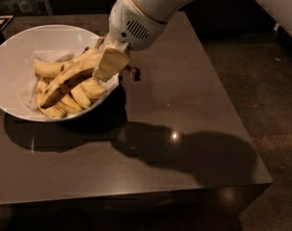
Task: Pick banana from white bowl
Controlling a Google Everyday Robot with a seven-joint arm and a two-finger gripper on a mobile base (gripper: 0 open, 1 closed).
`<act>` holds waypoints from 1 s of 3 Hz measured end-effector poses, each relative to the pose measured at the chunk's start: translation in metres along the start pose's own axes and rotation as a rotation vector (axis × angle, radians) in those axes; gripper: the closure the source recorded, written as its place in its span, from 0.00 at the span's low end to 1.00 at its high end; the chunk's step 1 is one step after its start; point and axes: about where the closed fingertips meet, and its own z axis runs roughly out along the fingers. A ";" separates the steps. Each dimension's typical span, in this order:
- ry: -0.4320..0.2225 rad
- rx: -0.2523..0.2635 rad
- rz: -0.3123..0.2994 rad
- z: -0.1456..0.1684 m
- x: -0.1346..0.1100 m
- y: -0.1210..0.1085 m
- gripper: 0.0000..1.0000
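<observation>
The white bowl (10, 57) sits at the table's far left and holds several bananas. The long yellow banana (68, 76) with dark bruised streaks lies slanted across the pile, its right end raised toward the bowl's right rim. My gripper (108, 65) hangs from the white arm over that rim. It is shut on the banana's raised right end. A beige finger (111, 61) covers that end. A dark tip (134, 72) pokes out just right of the finger.
Shorter stubby bananas (80, 96) and a plumper one (46, 69) lie under and beside the long banana. The dark brown table (184, 95) runs right and toward me, with its edge at the front and right. The floor (275, 105) is at the right.
</observation>
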 end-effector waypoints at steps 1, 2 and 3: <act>-0.044 0.040 0.047 -0.015 0.017 0.021 1.00; -0.077 0.091 0.104 -0.028 0.034 0.043 1.00; -0.095 0.137 0.148 -0.038 0.050 0.060 1.00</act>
